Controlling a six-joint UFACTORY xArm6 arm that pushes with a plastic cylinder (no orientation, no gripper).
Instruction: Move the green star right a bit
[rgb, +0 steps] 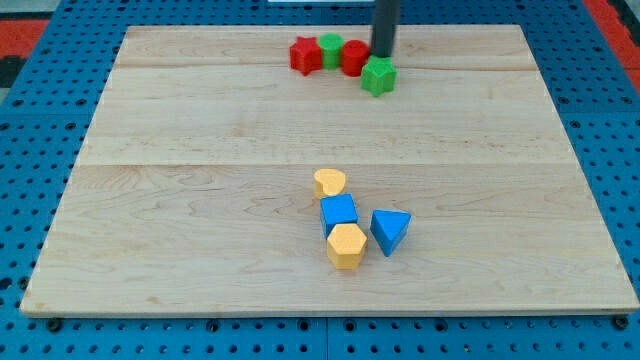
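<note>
One green star (378, 76) near the view's top, a little right of centre on the wooden board (200, 220), at the right end of a short cluster. Just above it and touching or nearly so, my tip (383, 55) — the lower end of the dark rod, coming down from the view's top edge, set at the star's upper edge. No fingers on this rod, so nothing to open or close; only a blunt end resting by the star. Immediately left of the tip, a red block (353, 56), shape hard to make out; left again a green block (329, 48), then a red star-like block (305, 55), all three packed in a row. Well apart, lower and near the middle, a second group — a yellow heart (329, 182) on top, a blue cube (339, 211) just below it, a yellow hexagon (346, 245) below that, and a blue triangle (389, 231) just to the right. Around the board, blue pegboard (40, 150)
</note>
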